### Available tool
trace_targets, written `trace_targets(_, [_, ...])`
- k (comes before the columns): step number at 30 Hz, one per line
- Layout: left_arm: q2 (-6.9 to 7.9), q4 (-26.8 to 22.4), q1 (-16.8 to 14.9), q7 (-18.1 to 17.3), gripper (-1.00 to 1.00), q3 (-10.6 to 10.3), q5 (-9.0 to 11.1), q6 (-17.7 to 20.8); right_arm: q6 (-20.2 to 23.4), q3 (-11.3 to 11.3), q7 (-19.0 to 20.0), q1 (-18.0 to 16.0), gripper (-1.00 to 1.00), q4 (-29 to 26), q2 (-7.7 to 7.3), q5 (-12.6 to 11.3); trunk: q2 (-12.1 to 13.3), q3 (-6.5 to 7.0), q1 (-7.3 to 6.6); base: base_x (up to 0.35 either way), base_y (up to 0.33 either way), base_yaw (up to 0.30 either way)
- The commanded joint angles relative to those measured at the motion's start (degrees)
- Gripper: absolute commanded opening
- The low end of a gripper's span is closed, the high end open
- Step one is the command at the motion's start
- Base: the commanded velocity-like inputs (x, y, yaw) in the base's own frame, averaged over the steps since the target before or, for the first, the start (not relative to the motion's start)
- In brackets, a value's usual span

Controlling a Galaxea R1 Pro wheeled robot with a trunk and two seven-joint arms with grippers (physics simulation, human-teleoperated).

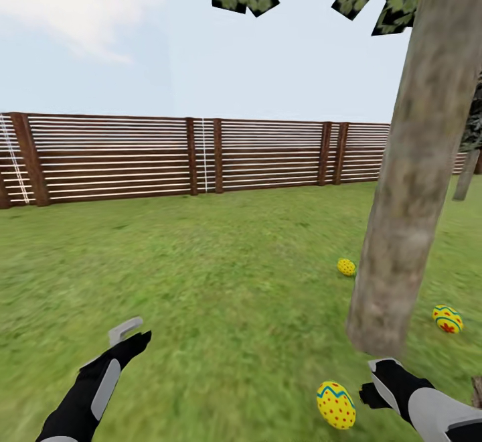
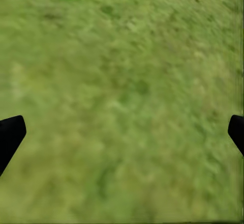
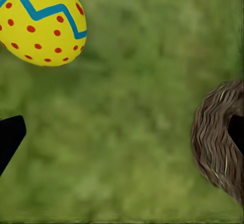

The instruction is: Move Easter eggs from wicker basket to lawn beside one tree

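Egg (image 1: 335, 404) on lawn (image 1: 221, 281), just beside right gripper (image 1: 372, 388)

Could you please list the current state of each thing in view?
Near egg: on the lawn, free.
Far egg: on grass by the tree.
Right-side egg: on grass by the trunk.
Wicker basket: partly seen; contents hidden.
Left gripper: open, empty.
Right gripper: open, empty.

Left arm (image 1: 87, 395) seen at 7 o'clock in head view, reaching forward and up toward 1 o'clock. Left gripper (image 1: 130, 335) spread wide in wrist view, nothing held. Right arm (image 1: 435, 412) seen at 5 o'clock, angled toward 10 o'clock. Right gripper (image 1: 375, 382) spread wide, fingertips (image 3: 10, 135) apart, empty.
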Motion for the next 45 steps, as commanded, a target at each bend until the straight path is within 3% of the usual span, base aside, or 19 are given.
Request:
trace_targets(1, [0.02, -0.1, 0.01, 0.31, 1.0, -0.07, 0.6, 0.3, 0.32, 0.39, -0.25, -0.02, 1.0, -0.11, -0.04, -0.56, -0.01, 0.19, -0.05, -0.179, 0.2, -0.273])
trace_targets(18, [-0.12, -0.03, 0.04, 0.45, 1.0, -0.19, 0.52, 0.3, 0.32, 0.39, -0.25, -0.02, 1.0, -0.11, -0.08, -0.62, 0.35, 4.42, -0.56, -0.036, 0.098, -0.279])
trace_targets(27, [-0.14, 0.05, 0.02, 0.38, 1.0, -0.37, 0.42, 0.3, 0.32, 0.39, -0.25, -0.02, 1.0, -0.11, -0.08, -0.56, 3.96, 6.29, -2.53, 0.019, 0.267, -0.253])
trace_targets(36, [-0.14, 0.08, 0.04, 0.47, 1.0, -0.51, 0.31, 0.26, 0.23, 0.39, -0.34, -0.02, 1.0, -0.11, -0.04, -0.56, 7.57, 7.93, -4.51, 0.017, 0.045, -0.02])
trace_targets(40, [-0.2, 0.08, 0.03, 0.44, 1.0, -0.5, 0.26, 0.22, 0.25, 0.39, -0.34, -0.02, 1.0, -0.11, -0.07, -0.59, 7.57, 7.93, -4.51, 0.0, 0.0, 0.0])
trace_targets(45, [-0.23, 0.08, 0.03, 0.47, 1.0, -0.54, 0.25, 0.23, 0.27, 0.39, -0.34, -0.02, 1.0, -0.11, -0.08, -0.59, 9.58, 8.83, -5.61, 0.0, 0.0, 0.0])
